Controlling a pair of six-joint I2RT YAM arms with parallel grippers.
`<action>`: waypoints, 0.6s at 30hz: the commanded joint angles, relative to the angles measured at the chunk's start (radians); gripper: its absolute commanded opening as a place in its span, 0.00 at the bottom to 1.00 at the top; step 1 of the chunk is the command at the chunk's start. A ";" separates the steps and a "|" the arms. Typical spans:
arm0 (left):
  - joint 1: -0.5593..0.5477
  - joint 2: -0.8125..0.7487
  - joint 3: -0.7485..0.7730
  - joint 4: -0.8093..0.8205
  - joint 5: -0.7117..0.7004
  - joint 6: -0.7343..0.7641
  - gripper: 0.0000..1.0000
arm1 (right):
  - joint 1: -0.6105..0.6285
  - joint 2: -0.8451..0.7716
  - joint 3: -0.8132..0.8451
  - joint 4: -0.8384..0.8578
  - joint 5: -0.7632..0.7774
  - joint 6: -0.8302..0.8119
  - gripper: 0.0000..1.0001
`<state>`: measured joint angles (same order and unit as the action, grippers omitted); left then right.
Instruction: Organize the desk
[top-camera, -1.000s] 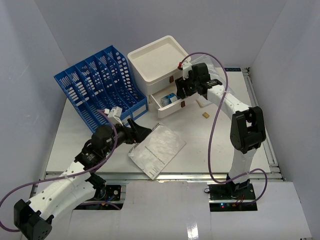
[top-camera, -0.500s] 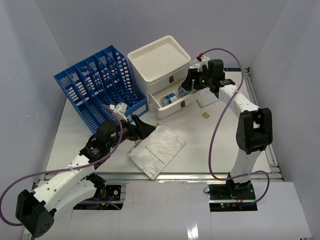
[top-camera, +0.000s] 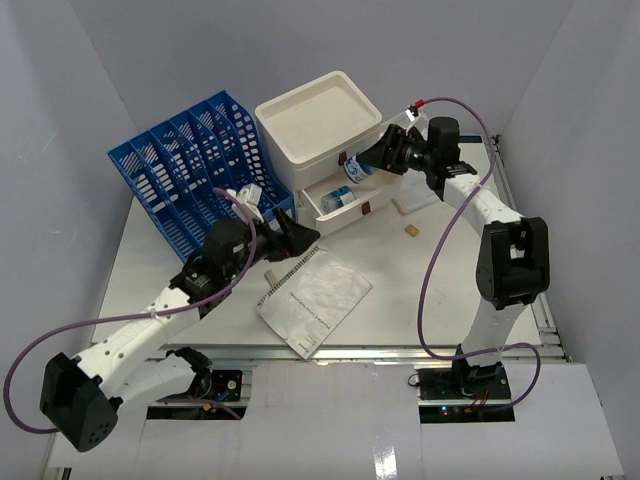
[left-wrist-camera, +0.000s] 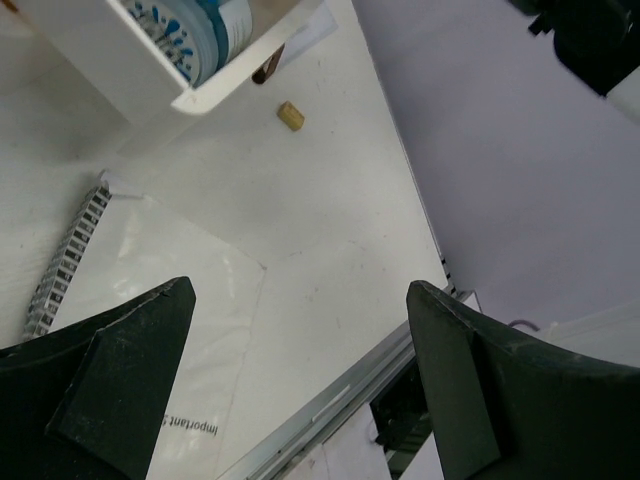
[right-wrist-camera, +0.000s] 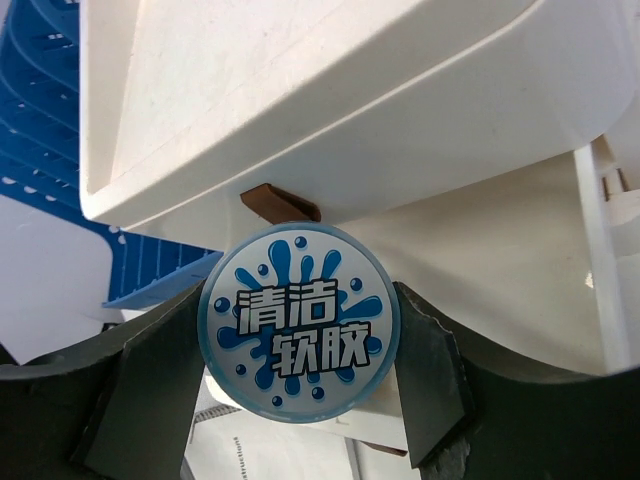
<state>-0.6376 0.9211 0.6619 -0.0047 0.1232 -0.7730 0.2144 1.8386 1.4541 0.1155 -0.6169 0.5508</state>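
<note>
The desk (top-camera: 420, 290) is a wide white tabletop with metal rails. My right gripper (top-camera: 375, 160) is shut on a round blue-and-white tub (right-wrist-camera: 298, 322), held in the air in front of the white drawer box (top-camera: 320, 120), above its open lower drawer (top-camera: 345, 212). A second blue tub (top-camera: 338, 197) lies in that drawer and also shows in the left wrist view (left-wrist-camera: 195, 40). My left gripper (top-camera: 295, 240) is open and empty, hovering over the far corner of a spiral notebook (top-camera: 315, 290), just short of the drawer.
A blue file rack (top-camera: 200, 165) stands at the back left beside the drawer box. A small tan block (top-camera: 411, 229) and a pale flat card (top-camera: 410, 203) lie right of the drawer. The desk's front rail (left-wrist-camera: 330, 400) runs close in front of the notebook (left-wrist-camera: 150, 300).
My right gripper has risen from the drawer with the tub and turned it toward the box front. My left gripper has moved forward and right, toward the drawer.
</note>
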 joint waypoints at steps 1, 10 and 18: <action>0.001 0.135 0.206 -0.016 -0.203 -0.075 0.98 | -0.020 -0.069 -0.033 0.163 -0.135 0.072 0.22; 0.003 0.462 0.614 -0.181 -0.182 -0.229 0.98 | -0.018 -0.247 -0.227 0.255 -0.366 -0.172 0.21; 0.003 0.567 0.670 -0.200 0.014 -0.324 0.98 | 0.006 -0.402 -0.430 0.384 -0.521 -0.314 0.18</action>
<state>-0.6361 1.4763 1.3037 -0.1601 0.0091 -1.0231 0.2022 1.5191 1.0944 0.3607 -1.0085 0.3476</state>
